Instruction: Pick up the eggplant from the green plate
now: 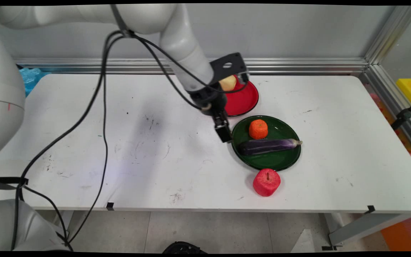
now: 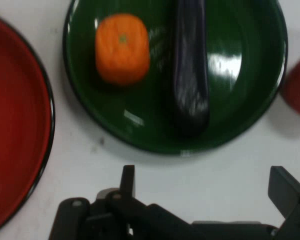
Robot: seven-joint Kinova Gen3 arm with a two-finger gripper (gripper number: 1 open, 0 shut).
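On the white bench (image 1: pixel 120 160), right of centre, the gripper (image 1: pixel 223 132) hangs well above the bench, just beside the left rim of a green plate (image 1: pixel 284 160). The hand view shows the fingers (image 2: pixel 284 187) standing well apart with nothing between them, only bare bench under them, and the green plate's (image 2: pixel 250 75) rim just past their tips.

On the green plate:
- an orange (image 1: pixel 258 129) on the far-left part, upright, stem mark up; in the hand view the orange (image 2: pixel 122 48) sits clear of the rim.
- an eggplant (image 1: pixel 268 146) lying across the middle, its stem end toward the right rim, its dark blunt end toward the gripper. In the hand view the eggplant (image 2: pixel 190 80) lies just beside the orange; they do not touch.

Off the plate, on the bench at its near edge, a red apple (image 1: pixel 266 182) stands upright, stem up, very close to the rim; contact not clear.

Beyond the gripper, a red plate (image 1: pixel 244 101) sits near the green one, the two rims apart. The arm's wrist covers the red plate's left part. A pale yellow fruit (image 1: pixel 228 83) shows at the red plate's far-left part, partly hidden by the wrist bracket; its kind is unclear.

Black cables (image 1: pixel 102 107) hang from the arm down across the left half of the bench.
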